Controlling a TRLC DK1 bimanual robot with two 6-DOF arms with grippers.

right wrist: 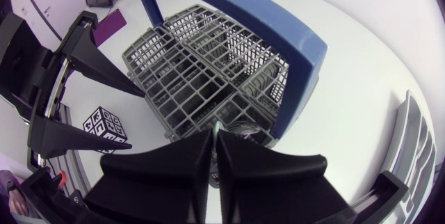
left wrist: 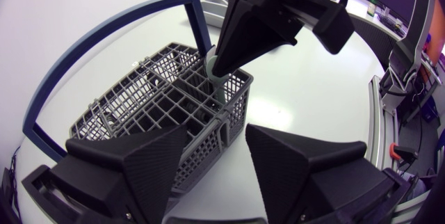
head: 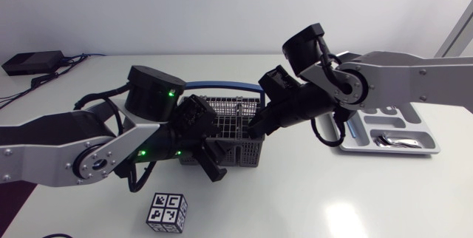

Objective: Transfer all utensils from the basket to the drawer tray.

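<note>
A grey wire basket with a blue handle stands mid-table. My right gripper dips into its right-hand compartment, shut on a pale green utensil handle. In the right wrist view that handle shows as a thin strip between the nearly closed fingers over the basket. My left gripper is open at the basket's near corner, one finger on each side. The white drawer tray at the right holds some silver utensils.
A cube with black-and-white markers sits on the table in front of the basket, near my left arm, and shows beside the basket in the right wrist view. Both arms crowd the basket from opposite sides.
</note>
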